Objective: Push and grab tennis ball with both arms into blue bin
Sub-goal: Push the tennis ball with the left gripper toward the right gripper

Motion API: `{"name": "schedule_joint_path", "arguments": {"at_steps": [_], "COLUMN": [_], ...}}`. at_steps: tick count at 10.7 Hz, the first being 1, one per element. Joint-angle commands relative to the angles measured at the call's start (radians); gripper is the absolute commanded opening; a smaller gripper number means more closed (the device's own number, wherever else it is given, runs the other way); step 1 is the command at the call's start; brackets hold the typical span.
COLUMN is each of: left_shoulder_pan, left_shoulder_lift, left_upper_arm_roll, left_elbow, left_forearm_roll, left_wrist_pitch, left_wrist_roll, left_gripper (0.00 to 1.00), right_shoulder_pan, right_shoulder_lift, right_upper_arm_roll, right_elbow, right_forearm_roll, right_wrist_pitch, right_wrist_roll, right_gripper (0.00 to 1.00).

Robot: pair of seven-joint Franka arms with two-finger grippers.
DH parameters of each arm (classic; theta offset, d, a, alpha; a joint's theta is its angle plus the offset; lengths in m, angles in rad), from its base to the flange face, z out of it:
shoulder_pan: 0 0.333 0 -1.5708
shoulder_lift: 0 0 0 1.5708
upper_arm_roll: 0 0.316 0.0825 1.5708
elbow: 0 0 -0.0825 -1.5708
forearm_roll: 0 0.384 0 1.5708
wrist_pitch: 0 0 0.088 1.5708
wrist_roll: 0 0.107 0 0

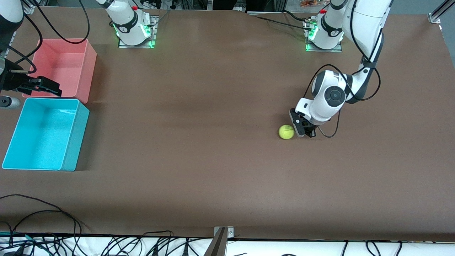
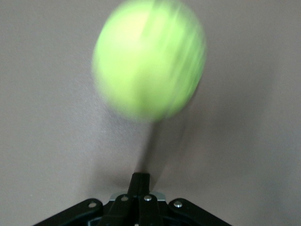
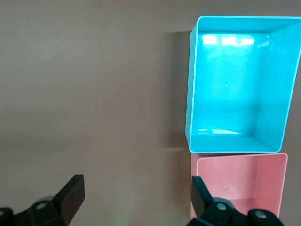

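Sitting side by side, blue bin (image 1: pixel 76 142) and pink bin (image 1: pixel 89 71) hold nothing.

1. Left arm (image 1: pixel 362 32): reaches down from its base, elbow bent, wrist low over the table
2. Left gripper (image 1: pixel 302 128): down at the table surface, fingers pressed together
3. Right arm (image 1: pixel 9 21): waits at the table's edge, held high
4. Right gripper (image 1: pixel 44 86): raised, fingers (image 3: pixel 70 195) spread wide apart
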Motion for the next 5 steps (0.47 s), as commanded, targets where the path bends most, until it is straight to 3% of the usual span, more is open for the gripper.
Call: {"name": "schedule_joint_path", "arguments": {"at_steps": [1, 3, 5], "left_shoulder_pan": [0.025, 0.027, 0.025], "left_shoulder_lift": [0.016, 0.019, 0.015], "left_upper_arm_roll": [0.010, 0.010, 0.008], "left_elbow": [0.030, 0.030, 0.032], "left_forearm_roll": [-0.013, -0.015, -0.019], "left_wrist_pitch": [-0.003, -0.004, -0.004], "left_wrist_roll": [0.009, -0.002, -0.003], "left_gripper": [0.00, 0.00, 0.00], "right_shoulder_pan": [-0.005, -0.005, -0.009], "right_shoulder_lift": [0.015, 0.032, 0.088], "right_upper_arm_roll": [0.000, 0.002, -0.003], "right_elbow": [0.029, 0.028, 0.025], "right_forearm_roll": [0.015, 0.015, 0.112], "right_wrist_pitch": [-0.009, -0.009, -0.006], "right_wrist_roll": [-0.020, -0.069, -0.235], "right_gripper": [1.00, 1.00, 1.00]}}
